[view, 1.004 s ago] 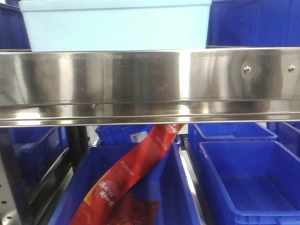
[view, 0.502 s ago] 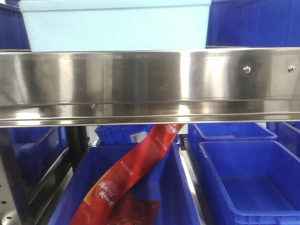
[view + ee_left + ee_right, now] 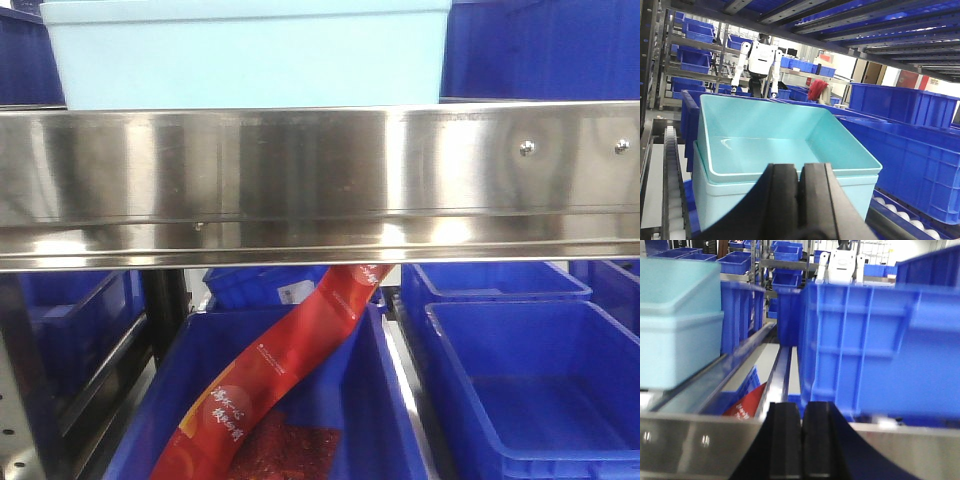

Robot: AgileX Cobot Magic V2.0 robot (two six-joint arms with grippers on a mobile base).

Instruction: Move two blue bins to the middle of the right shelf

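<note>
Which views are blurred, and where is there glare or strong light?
Front view: sharp, with bright streaky reflections on the steel shelf rail. Left wrist view: the nested pale blue bins are clear; the background window light is overexposed. Right wrist view: soft and blurred throughout, especially the dark blue bin.

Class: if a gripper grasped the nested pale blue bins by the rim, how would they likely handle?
The pale blue bins look empty, so probably light. Their smooth plastic sides may be slippery. Nested loosely, the upper might lift out alone.
</note>
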